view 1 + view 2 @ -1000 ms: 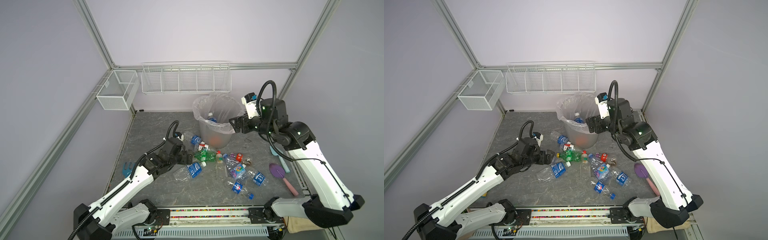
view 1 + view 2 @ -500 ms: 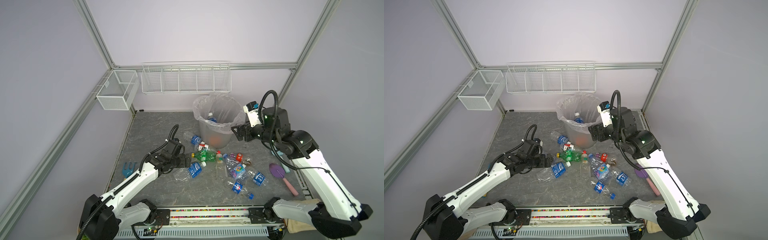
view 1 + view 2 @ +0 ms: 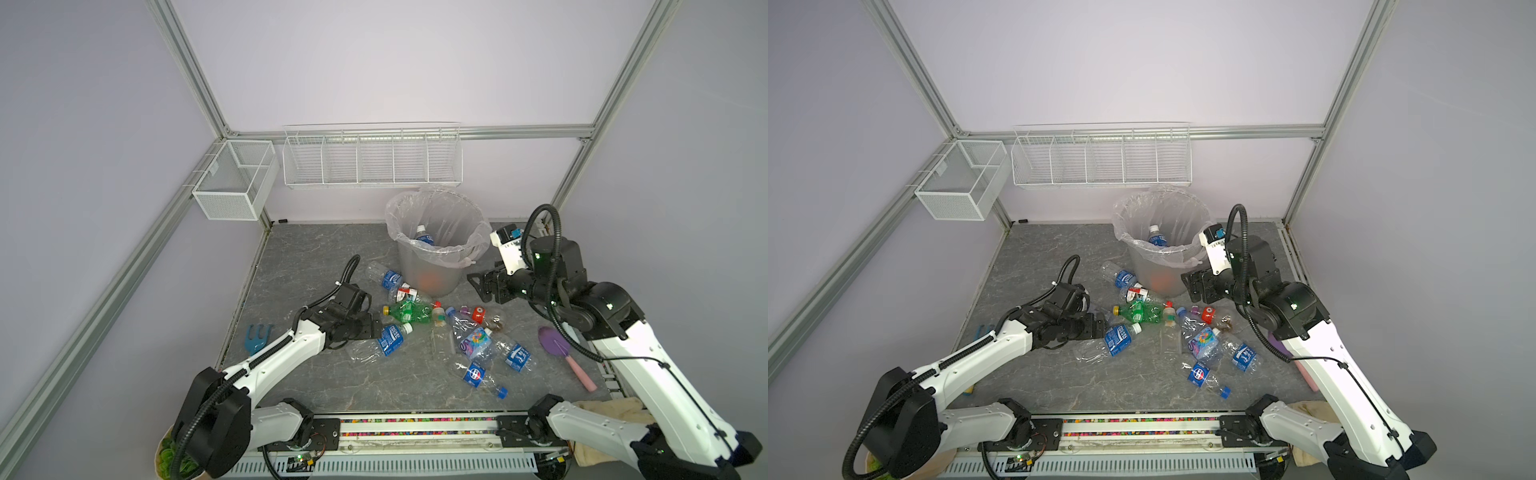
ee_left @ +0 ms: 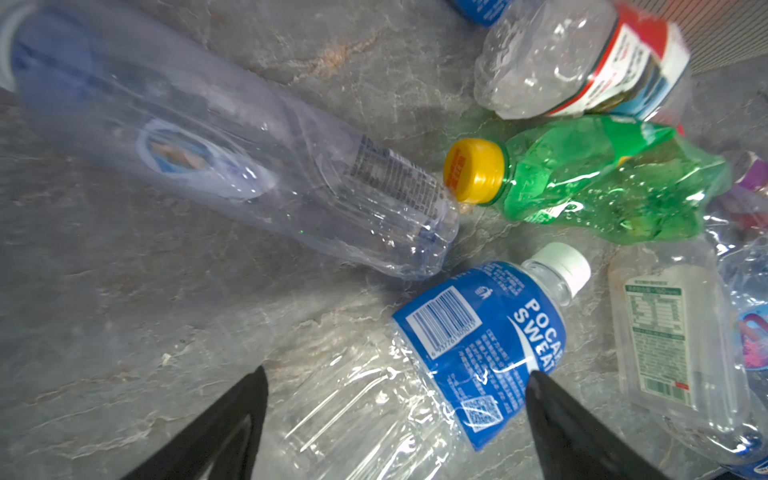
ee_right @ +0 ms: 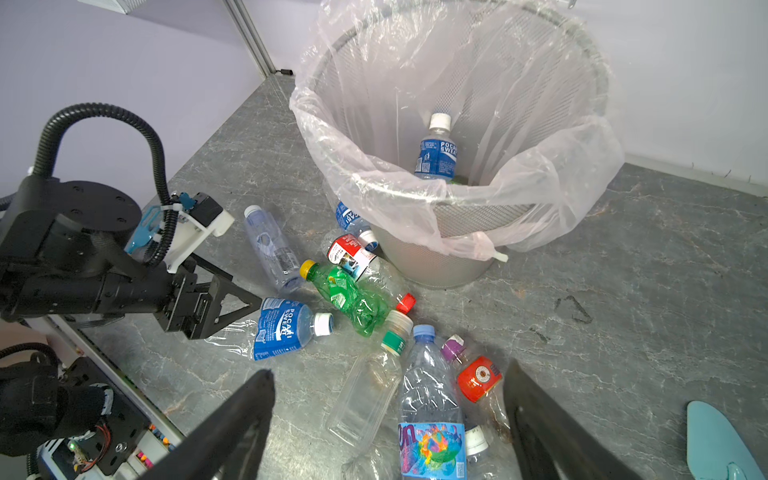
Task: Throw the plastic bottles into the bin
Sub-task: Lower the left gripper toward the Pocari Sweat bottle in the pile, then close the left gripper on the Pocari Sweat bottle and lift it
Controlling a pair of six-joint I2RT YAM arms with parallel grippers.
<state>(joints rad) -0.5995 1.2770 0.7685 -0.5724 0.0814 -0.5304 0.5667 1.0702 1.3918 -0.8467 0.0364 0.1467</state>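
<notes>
At centre frame in both top views, crushed clear plastic bottles point(image 3: 440, 328) (blue, red, green labels) lie before the liner-draped grey bin point(image 3: 436, 245); left gripper point(image 3: 376, 326) and right gripper point(image 3: 482, 286) gape, empty.

Bottle clutter point(image 3: 440, 328) before bin point(image 3: 436, 272)

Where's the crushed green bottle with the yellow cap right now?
In both top views the green bottle lies on its side on the tabletop, in front of the bin, just beyond the blue-labelled bottle at the open left gripper.
</notes>
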